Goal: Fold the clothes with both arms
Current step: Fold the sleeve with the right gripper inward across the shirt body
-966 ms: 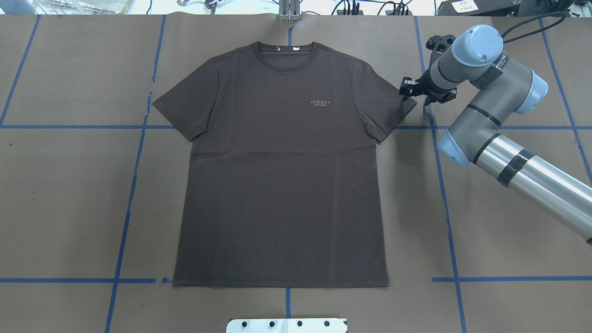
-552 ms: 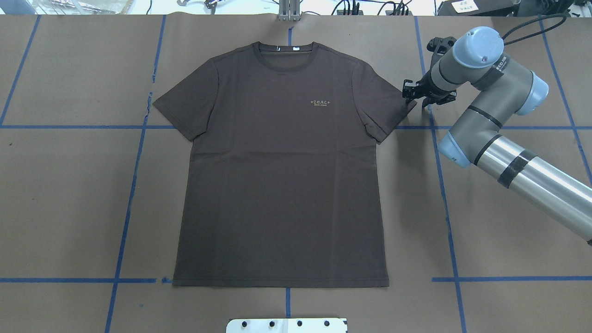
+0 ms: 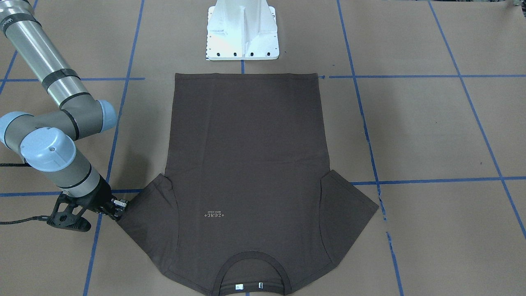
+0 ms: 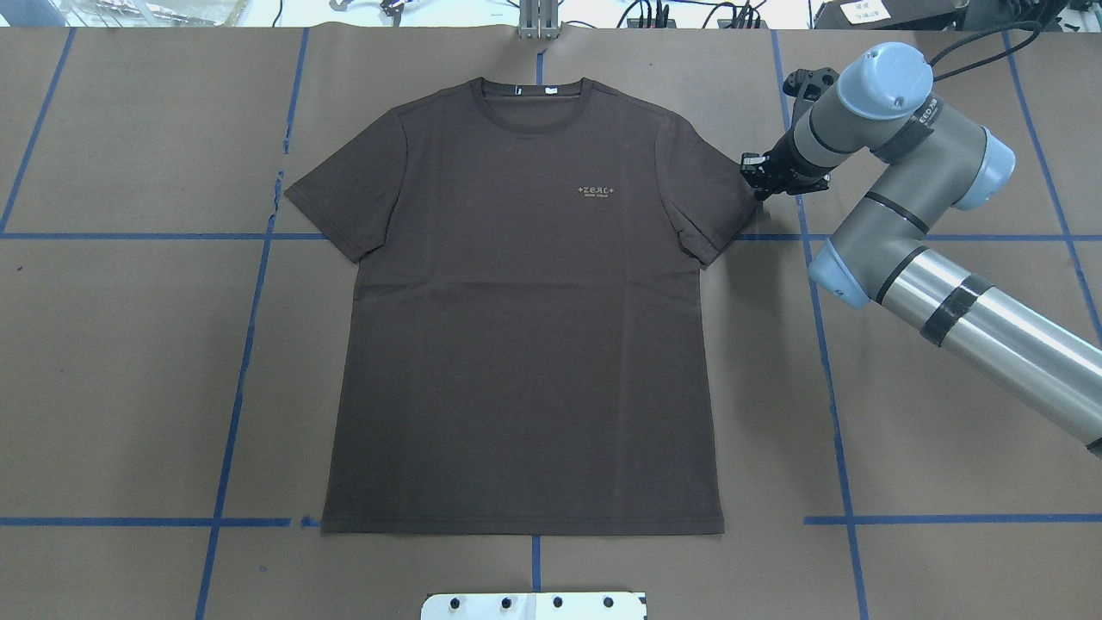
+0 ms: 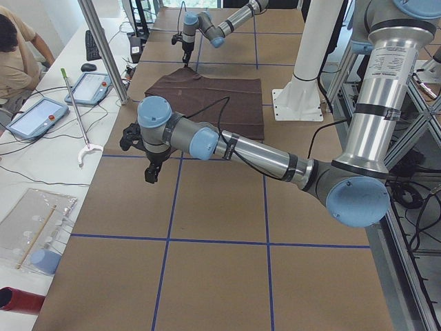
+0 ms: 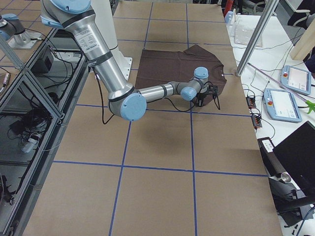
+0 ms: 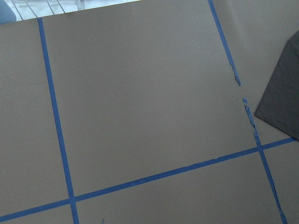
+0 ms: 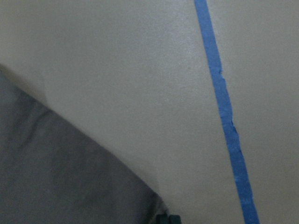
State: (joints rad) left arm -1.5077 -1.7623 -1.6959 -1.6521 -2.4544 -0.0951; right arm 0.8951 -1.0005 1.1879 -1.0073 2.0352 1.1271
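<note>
Brown paper-covered table [image 4: 129,362] gridded with blue tape [image 4: 231,413]; the dark brown T-shirt [image 4: 525,344] lies flat, face up, at centre of the overhead view, collar [image 4: 532,90] toward the top edge, hem toward the bottom. My right pincer [image 4: 759,179] sits low at the tip of the sleeve [image 4: 715,194] in that view's upper right, at its very edge, and the fingers are clamped on cloth. My left pincer [image 5: 150,172] hangs over bare paper left of centre in the left-side view, well apart from the shirt; whether it is open or closed I cannot tell.
</note>
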